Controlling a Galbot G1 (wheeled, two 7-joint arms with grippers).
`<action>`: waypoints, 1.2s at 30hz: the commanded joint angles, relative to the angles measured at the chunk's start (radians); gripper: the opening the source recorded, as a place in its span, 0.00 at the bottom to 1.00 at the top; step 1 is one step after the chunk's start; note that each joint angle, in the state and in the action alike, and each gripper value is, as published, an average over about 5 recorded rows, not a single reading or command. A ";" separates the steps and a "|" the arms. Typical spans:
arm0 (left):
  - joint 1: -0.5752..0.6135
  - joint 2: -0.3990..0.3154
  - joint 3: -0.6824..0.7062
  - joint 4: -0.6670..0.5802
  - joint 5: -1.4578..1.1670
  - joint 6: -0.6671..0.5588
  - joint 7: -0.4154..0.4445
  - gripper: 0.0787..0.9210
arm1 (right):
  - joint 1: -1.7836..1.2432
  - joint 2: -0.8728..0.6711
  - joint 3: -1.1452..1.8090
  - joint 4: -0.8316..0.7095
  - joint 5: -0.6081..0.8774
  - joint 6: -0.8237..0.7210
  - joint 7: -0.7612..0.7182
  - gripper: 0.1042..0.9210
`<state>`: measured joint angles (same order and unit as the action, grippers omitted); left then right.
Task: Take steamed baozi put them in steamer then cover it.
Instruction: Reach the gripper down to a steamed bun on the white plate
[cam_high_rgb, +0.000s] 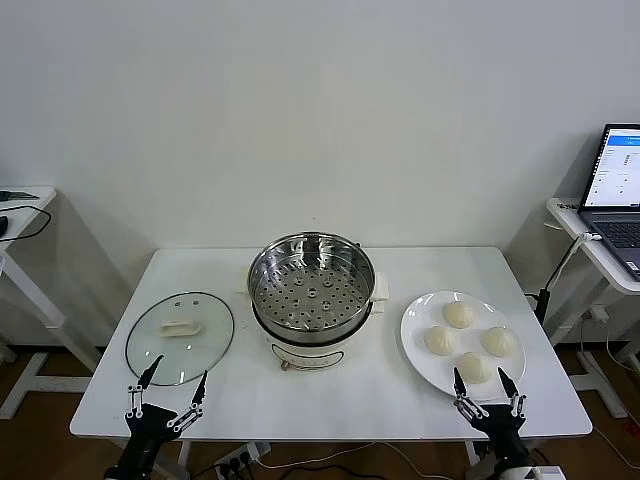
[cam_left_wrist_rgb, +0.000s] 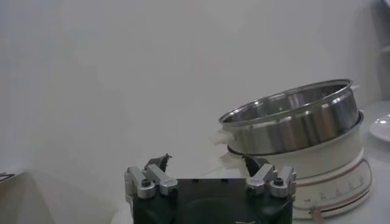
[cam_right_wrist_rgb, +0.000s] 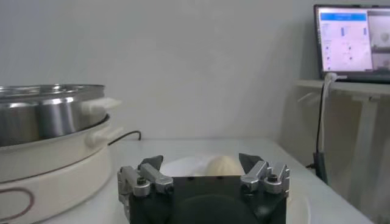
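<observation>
Looking down from the head camera, we see the steamer (cam_high_rgb: 311, 290) uncovered at the middle of the white table (cam_high_rgb: 400, 390), the cover (cam_high_rgb: 180, 337) lying flat to its left and 4 steamed baozi (cam_high_rgb: 459, 315) on a white plate (cam_high_rgb: 420, 350) to its right. Both arms wait at the near edge, the left gripper (cam_high_rgb: 167, 385) before the cover and the right gripper (cam_high_rgb: 487, 388) by the nearest bun, each spread wide and holding nothing. Only the right wrist view shows 1 bun just beyond its fingertips and a laptop (cam_right_wrist_rgb: 352, 39) on a side desk, while the left wrist view shows the steamer's white base (cam_left_wrist_rgb: 329, 176) side-on.
</observation>
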<state>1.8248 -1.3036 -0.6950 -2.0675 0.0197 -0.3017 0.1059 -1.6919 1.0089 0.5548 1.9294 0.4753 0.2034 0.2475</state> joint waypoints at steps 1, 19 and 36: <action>0.001 0.002 0.000 -0.005 0.002 -0.001 0.000 0.88 | 0.234 -0.101 0.030 -0.052 0.131 -0.147 0.027 0.88; 0.010 0.005 -0.004 -0.001 0.007 0.007 0.000 0.88 | 1.169 -0.343 -0.554 -0.856 0.065 -0.247 -0.771 0.88; 0.022 -0.016 -0.009 0.010 0.013 0.016 -0.003 0.88 | 1.699 -0.206 -0.976 -1.250 -0.603 -0.052 -1.551 0.88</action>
<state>1.8427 -1.3132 -0.7029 -2.0614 0.0312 -0.2870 0.1045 -0.2957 0.7441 -0.1964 0.9042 0.1664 0.0880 -0.9510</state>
